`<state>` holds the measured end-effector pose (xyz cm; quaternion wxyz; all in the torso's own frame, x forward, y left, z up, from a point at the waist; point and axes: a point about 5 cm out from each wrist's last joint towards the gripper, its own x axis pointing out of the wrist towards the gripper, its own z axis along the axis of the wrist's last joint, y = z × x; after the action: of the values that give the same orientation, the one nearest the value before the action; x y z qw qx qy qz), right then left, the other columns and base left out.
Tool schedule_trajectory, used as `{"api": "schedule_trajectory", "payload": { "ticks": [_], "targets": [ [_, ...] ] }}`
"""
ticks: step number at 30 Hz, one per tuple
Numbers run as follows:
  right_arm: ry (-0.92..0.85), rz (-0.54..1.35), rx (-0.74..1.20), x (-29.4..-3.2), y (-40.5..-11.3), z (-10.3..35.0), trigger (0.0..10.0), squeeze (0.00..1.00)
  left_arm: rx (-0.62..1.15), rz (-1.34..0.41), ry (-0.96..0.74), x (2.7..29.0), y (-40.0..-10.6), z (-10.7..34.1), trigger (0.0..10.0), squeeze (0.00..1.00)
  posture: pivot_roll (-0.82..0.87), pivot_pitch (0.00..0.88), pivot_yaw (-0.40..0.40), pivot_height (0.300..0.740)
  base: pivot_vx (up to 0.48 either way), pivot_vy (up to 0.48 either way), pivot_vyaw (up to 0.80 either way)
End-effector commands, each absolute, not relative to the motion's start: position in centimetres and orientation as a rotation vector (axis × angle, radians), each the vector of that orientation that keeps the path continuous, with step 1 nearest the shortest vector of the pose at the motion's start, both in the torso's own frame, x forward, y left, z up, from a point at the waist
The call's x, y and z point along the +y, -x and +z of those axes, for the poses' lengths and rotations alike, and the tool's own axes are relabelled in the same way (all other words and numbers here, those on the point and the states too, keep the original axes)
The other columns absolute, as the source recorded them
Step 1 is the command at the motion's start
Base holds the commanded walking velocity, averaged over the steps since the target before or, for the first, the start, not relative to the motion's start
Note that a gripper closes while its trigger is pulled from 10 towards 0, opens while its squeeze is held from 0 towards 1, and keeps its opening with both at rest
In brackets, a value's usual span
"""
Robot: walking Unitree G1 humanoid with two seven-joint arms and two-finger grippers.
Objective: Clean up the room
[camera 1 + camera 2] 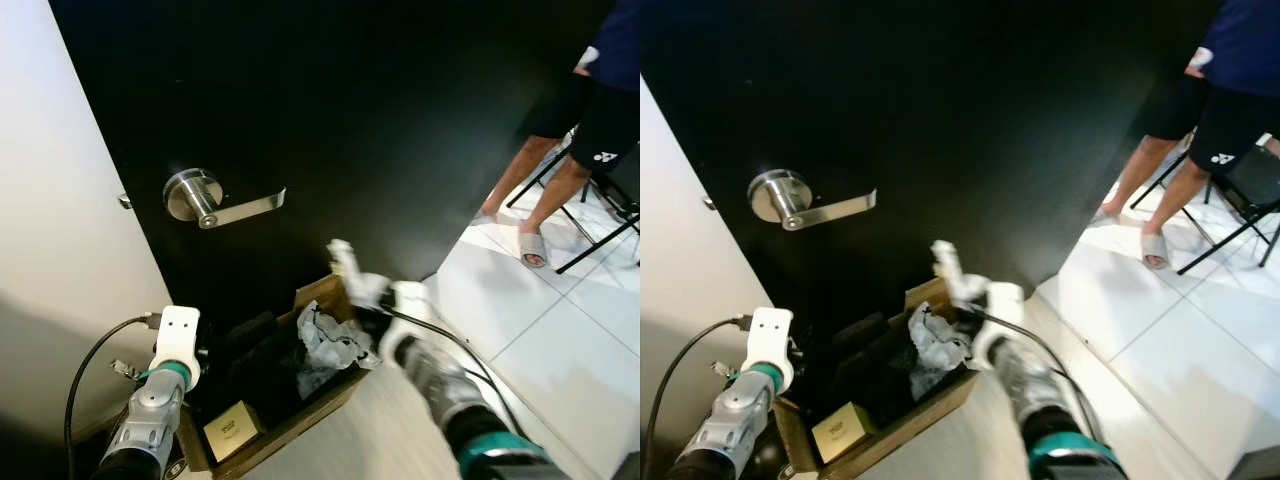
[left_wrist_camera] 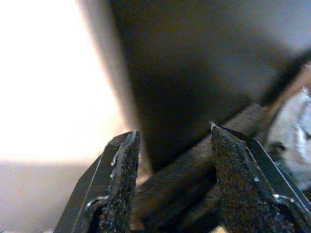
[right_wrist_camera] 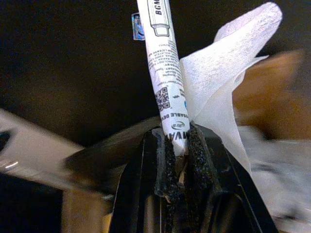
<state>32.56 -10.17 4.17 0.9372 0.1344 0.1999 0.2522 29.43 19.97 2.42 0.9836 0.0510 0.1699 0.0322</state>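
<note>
Black door (image 1: 380, 120) behind cardboard box (image 1: 330, 400) | right pincer (image 3: 178, 145) clamps white tube (image 3: 163, 73), upright | left pincer (image 2: 170, 150) wide

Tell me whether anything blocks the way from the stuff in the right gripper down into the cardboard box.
Nothing visible does. The right gripper is shut on a white tube and a tissue, just above the rim of the open box. Crumpled paper already lies inside, beneath it, with room around it.

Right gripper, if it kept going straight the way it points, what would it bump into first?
Probably the black door. The right gripper, shut on a white tube and a tissue, points over the cardboard box at the door, though depth is hard to judge.
</note>
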Motion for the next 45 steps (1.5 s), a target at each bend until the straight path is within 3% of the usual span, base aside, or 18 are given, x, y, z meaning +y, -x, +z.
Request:
{"api": "schedule_trajectory", "payload": {
  "ticks": [1,5,6,24,26,27,28,29,31,34,35,36,39,40,41,42,43,45],
  "targets": [
    [-0.249,0.62,0.481,-8.6,-31.3,2.9,10.0,0.0,0.372,0.101,-0.096,20.9,-28.0,1.5,10.0,0.0,0.09,0.111,-0.028,0.74,0.0,0.0,0.0],
    [-0.201,0.801,0.524,-5.3,-30.0,2.5,10.0,0.0,0.375,0.145,-0.104,22.1,-26.3,1.1,10.0,0.0,0.1,0.117,-0.04,0.74,0.0,0.0,0.0],
    [-0.179,0.825,0.539,-5.1,-29.5,2.0,10.0,1.0,0.379,0.159,-0.102,22.2,-25.9,0.9,10.0,0.0,0.12,0.124,-0.054,0.74,0.0,0.0,0.0],
    [-0.249,0.828,0.479,-5.1,-30.4,3.1,10.0,1.0,0.384,0.183,-0.102,21.9,-25.6,1.1,10.0,0.0,0.11,0.139,-0.057,0.74,0.0,0.0,0.0],
    [-0.247,0.79,0.461,-5.1,-30.8,3.4,10.0,0.94,0.384,0.184,-0.103,21.8,-25.6,1.2,10.0,0.0,0.11,0.139,-0.057,0.74,0.0,0.0,0.0],
    [-0.255,0.763,0.452,-5.3,-31.0,3.5,10.0,0.37,0.384,0.185,-0.103,21.8,-25.6,1.2,10.0,0.0,0.11,0.139,-0.057,0.74,0.0,0.0,0.0],
    [-0.255,0.763,0.452,-5.3,-31.0,3.5,10.0,0.37,0.384,0.185,-0.103,21.8,-25.6,1.2,10.0,0.0,0.11,0.139,-0.057,0.74,0.0,0.0,0.0],
    [-0.284,0.703,0.437,-5.7,-31.4,3.7,10.0,0.0,0.385,0.186,-0.104,21.8,-25.6,1.2,10.0,0.0,0.12,0.141,-0.059,0.74,0.0,0.0,0.0],
    [-0.306,0.662,0.427,-6.1,-31.7,3.9,10.0,0.0,0.386,0.187,-0.104,21.8,-25.6,1.2,10.0,0.0,0.12,0.141,-0.059,0.74,0.0,0.0,0.0],
    [-0.623,0.526,0.443,-7.7,-33.0,4.7,10.0,0.0,0.397,0.192,-0.107,21.9,-25.4,1.0,10.0,0.0,0.12,0.142,-0.057,0.74,0.0,0.0,0.0],
    [-0.623,0.526,0.443,-7.7,-33.0,4.7,10.0,0.0,0.397,0.192,-0.107,21.9,-25.4,1.0,10.0,0.0,0.12,0.142,-0.057,0.74,0.0,0.0,0.0],
    [-0.495,0.55,0.454,-7.7,-32.9,4.6,10.0,0.0,0.402,0.193,-0.109,21.9,-25.3,0.9,10.0,0.0,0.11,0.141,-0.054,0.74,0.0,0.0,0.0],
    [-0.442,0.561,0.447,-7.6,-32.8,4.5,10.0,0.0,0.403,0.193,-0.109,22.0,-25.3,0.9,10.0,0.0,0.11,0.141,-0.054,0.74,0.0,0.0,0.0],
    [-0.369,0.439,0.398,-8.6,-33.4,4.8,10.0,0.0,0.405,0.192,-0.111,21.9,-25.4,0.9,10.0,0.0,0.11,0.143,-0.056,0.74,0.0,0.0,0.0],
    [-0.195,0.359,0.299,-9.7,-34.1,5.7,10.0,0.0,0.405,0.192,-0.111,21.9,-25.4,1.0,10.0,0.0,0.11,0.139,-0.055,0.74,0.0,0.0,0.0],
    [0.148,0.313,0.174,-10.3,-34.7,7.0,10.0,0.0,0.406,0.191,-0.112,21.8,-25.5,1.0,10.0,0.0,0.11,0.139,-0.055,0.74,0.0,0.0,0.0],
    [0.148,0.313,0.174,-10.3,-34.7,7.0,10.0,0.0,0.406,0.191,-0.112,21.8,-25.5,1.0,10.0,0.0,0.11,0.139,-0.055,0.74,0.0,0.0,0.0],
    [0.402,0.264,0.014,-10.5,-34.9,8.3,10.0,0.0,0.406,0.189,-0.112,21.7,-25.6,1.0,10.0,0.0,0.1,0.139,-0.051,0.74,0.0,0.0,0.0]
  ]
}}
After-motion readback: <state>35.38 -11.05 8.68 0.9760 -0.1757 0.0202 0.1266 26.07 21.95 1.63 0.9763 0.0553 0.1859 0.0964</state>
